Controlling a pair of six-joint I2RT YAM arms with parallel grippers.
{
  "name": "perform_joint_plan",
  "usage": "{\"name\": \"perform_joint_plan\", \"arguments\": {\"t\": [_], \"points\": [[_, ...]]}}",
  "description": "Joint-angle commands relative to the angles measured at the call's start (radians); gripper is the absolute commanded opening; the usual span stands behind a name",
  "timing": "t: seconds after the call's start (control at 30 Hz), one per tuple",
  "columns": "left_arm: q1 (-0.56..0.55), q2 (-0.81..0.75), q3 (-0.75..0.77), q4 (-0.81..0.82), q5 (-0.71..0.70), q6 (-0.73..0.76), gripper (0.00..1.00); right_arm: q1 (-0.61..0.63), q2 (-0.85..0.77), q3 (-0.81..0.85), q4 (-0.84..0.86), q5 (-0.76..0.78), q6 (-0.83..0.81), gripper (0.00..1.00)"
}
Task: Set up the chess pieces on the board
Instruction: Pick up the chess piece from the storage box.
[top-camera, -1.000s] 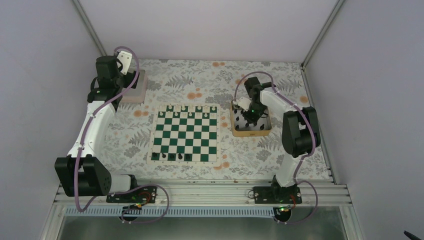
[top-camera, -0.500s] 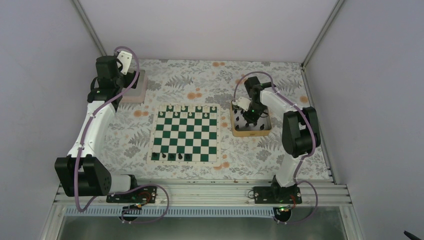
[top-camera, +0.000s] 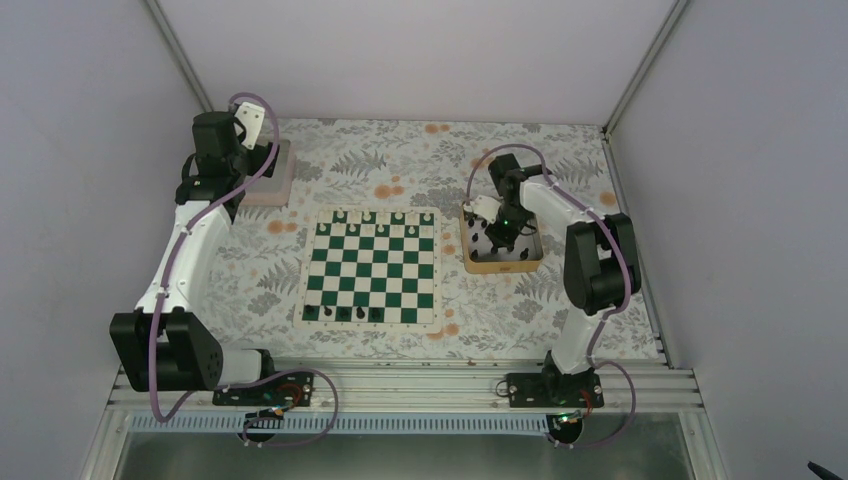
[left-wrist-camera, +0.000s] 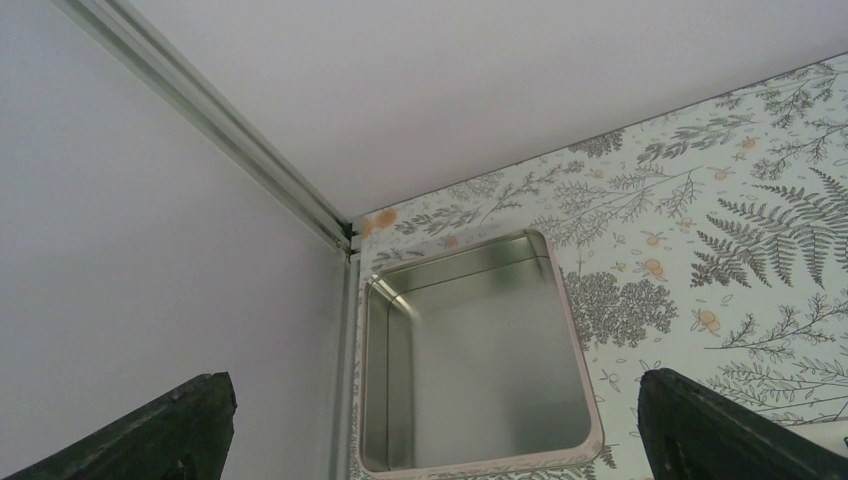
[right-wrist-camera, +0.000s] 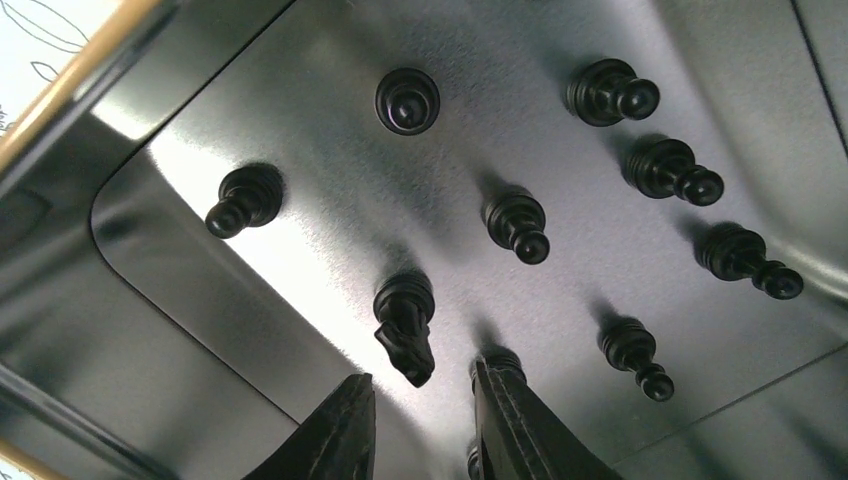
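Observation:
The green and white board (top-camera: 372, 265) lies mid-table. Several black chess pieces (top-camera: 343, 313) stand in its near row, from the left corner on. More black pieces (right-wrist-camera: 516, 222) stand inside the gold-rimmed metal tray (top-camera: 500, 266). My right gripper (top-camera: 497, 238) is down in that tray. In the right wrist view it (right-wrist-camera: 420, 405) is open with a narrow gap and holds nothing. A black knight (right-wrist-camera: 405, 325) stands just ahead of the tips. Another piece (right-wrist-camera: 497, 360) is partly hidden behind the right finger (right-wrist-camera: 515, 420). My left gripper (left-wrist-camera: 432, 400) is wide open and empty.
Pale pieces (top-camera: 380, 216) line the board's far row. The left gripper (top-camera: 262, 150) hovers over an empty pale pinkish tray (left-wrist-camera: 572, 340) at the back left corner, next to the wall. The metal tray's walls (right-wrist-camera: 60, 300) close in around the right gripper.

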Motion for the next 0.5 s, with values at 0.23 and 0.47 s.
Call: {"name": "perform_joint_plan", "arguments": {"t": [0.23,0.47], "points": [[0.006,0.01,0.006,0.017,0.002,-0.009,1.0,0.002,0.048,-0.015,0.001,-0.02,-0.032,0.28],[0.007,0.01,0.001,0.023,-0.003,-0.009,1.0,0.007,0.064,0.001,0.005,-0.021,-0.034,0.25]]}}
